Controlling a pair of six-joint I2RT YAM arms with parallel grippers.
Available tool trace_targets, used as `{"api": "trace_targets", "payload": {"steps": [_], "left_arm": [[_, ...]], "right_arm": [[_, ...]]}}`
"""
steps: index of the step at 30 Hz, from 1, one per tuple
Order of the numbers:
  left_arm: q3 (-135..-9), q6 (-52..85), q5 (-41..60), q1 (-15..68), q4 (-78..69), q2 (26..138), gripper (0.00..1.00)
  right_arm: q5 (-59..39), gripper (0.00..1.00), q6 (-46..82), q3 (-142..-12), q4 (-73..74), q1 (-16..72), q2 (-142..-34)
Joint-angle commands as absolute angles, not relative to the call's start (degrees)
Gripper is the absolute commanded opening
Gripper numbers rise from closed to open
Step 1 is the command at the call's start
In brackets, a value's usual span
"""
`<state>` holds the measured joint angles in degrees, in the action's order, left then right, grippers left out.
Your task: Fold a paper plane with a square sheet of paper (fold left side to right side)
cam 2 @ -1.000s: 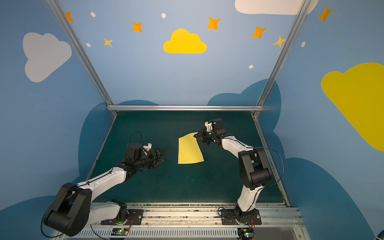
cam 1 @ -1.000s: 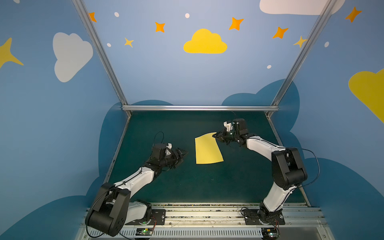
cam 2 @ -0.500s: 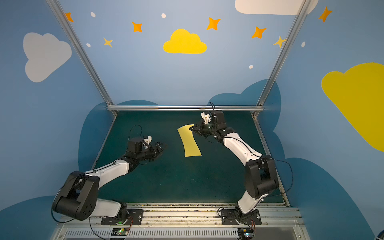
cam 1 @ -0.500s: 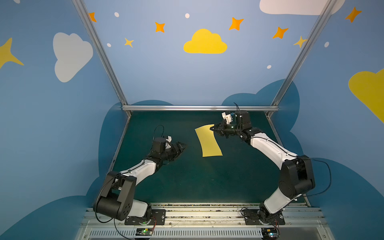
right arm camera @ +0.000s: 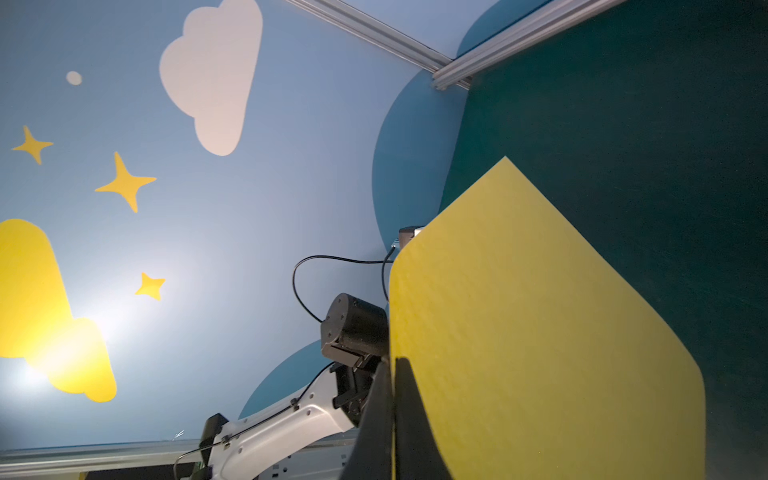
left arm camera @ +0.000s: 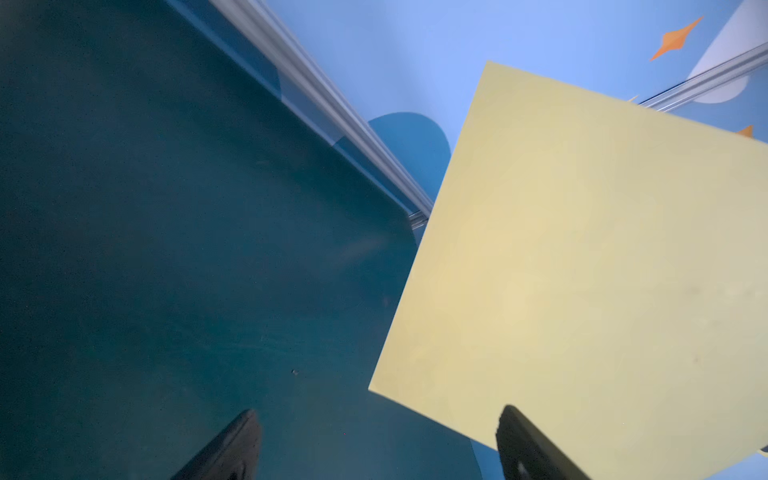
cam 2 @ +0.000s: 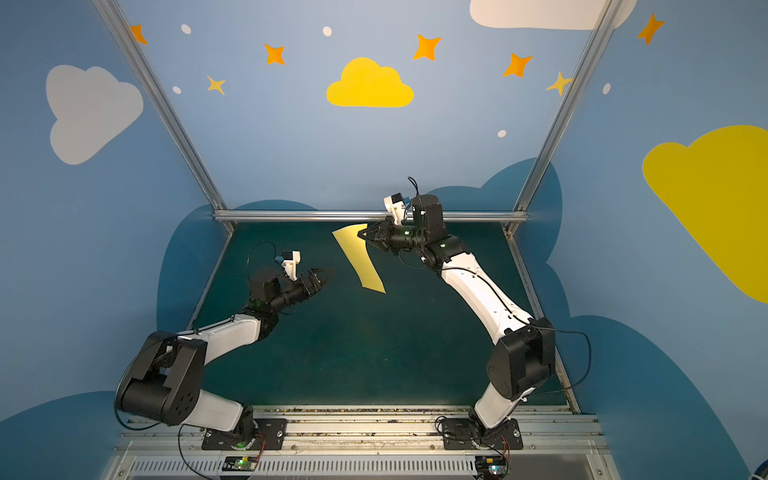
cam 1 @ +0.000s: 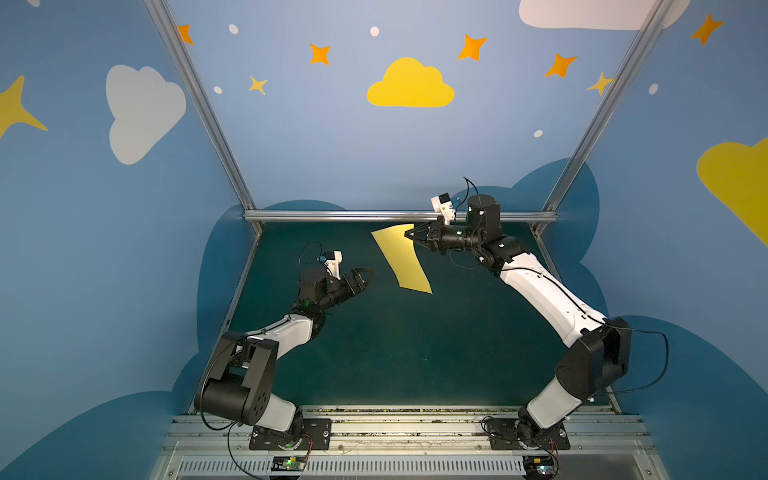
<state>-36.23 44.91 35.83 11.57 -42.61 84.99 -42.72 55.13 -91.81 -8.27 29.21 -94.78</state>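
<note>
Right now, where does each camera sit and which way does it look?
Top views: high in front, looking down at the mat and back wall; both arms show.
Left wrist: on the left arm, looking past the open left end effector at the mat and paper.
Right wrist: on the right arm, looking along the right end effector shut on the paper; the left arm shows beyond.
Shared: every view shows the paper.

The square sheet of paper (cam 1: 405, 259) is hanging above the far part of the counter (cam 1: 415, 353), its upper edge pinched in the right gripper (cam 1: 407, 234). It is showing plain pale yellow with no crease visible. In both top views it is drooping steeply and bowing slightly, its lower corner pointing down toward the counter.
</note>
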Motion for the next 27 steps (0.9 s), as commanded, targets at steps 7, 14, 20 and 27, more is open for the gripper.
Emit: {"api": "trace_targets", "payload": {"steps": [7,14,20,27], "left_arm": [[-40.1,46.5,42.8,8.7,-59.3,85.1,0.9],[-46.0,52.8,47.1,7.0,-65.3,88.1,0.9],[-49.4,54.9,49.1,6.4,-66.3,91.2,0.91],[-52.4,65.0,53.6,6.3,-77.0,96.4,0.92]], "right_arm": [[-44.6,0.0,58.2,-100.5,-8.1,31.6,-93.3],[-44.6,0.0,60.3,-102.7,-5.9,33.2,-92.8],[-44.0,0.0,60.6,-103.0,-5.3,34.2,-91.9],[-43.8,0.0,60.7,-102.5,-4.6,34.2,-91.5]]}}
